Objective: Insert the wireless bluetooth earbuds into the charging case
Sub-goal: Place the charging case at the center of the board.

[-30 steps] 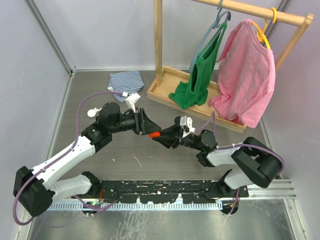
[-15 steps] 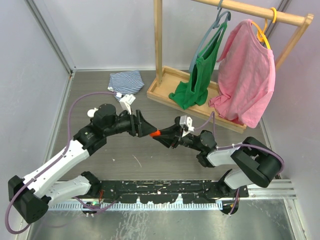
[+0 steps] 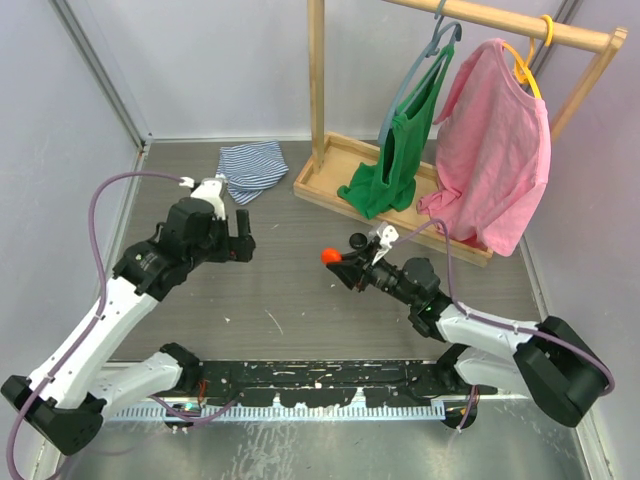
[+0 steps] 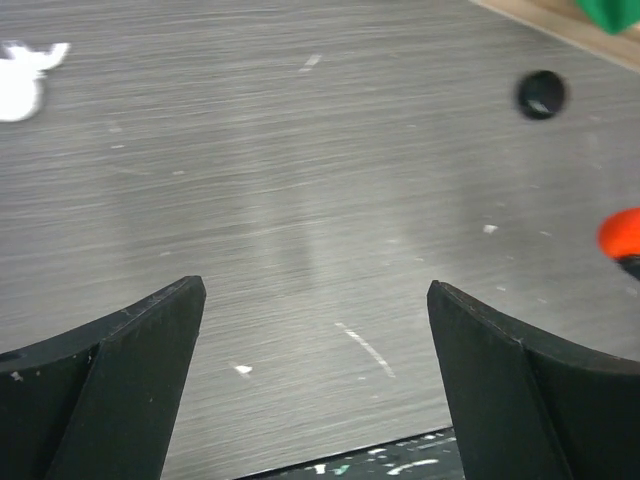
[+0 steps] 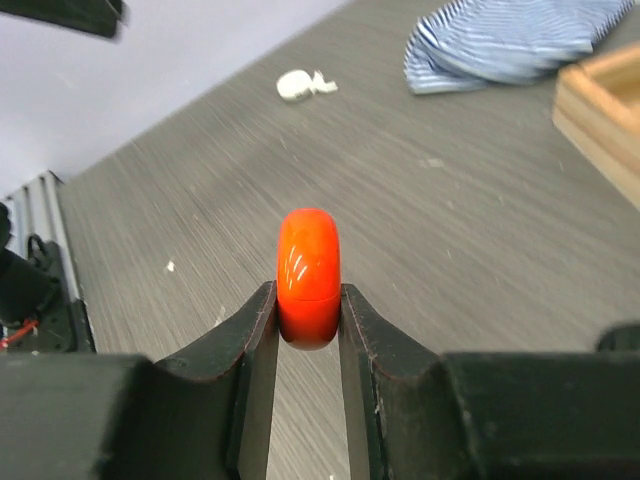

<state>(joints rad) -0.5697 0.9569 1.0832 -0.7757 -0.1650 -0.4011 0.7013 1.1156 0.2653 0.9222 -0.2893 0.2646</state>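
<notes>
While the R claw pinches the orange case tight btwn its 2 fingers, the L claw is spread wide w/ nothing in it. Only bare table shows btwn the L fingers.

The orange case is round, shiny and shut, w/ a thin line around it low down. It stands on its edge in the R claw, and its top half sticks out past the tips. From the top cam the R claw points toward the L claw. The 2 claws are well apart, and the orange case sits at the R tips.

Seen from the L claw, the orange case is far off to the right side, ahead of the tips. A black round thing lies on the table past it, further ahead. Can't tell if it's a case or a bud.

Ahead of the R claw, just a bit left, a small white thing lies on the table. It's too small to tell what it is. Further ahead and to the right of the R claw is a folded striped cloth. Just right of that is the corner of a wood tray.

Can't pick out any earbuds for sure, so can't say where they are.
</notes>
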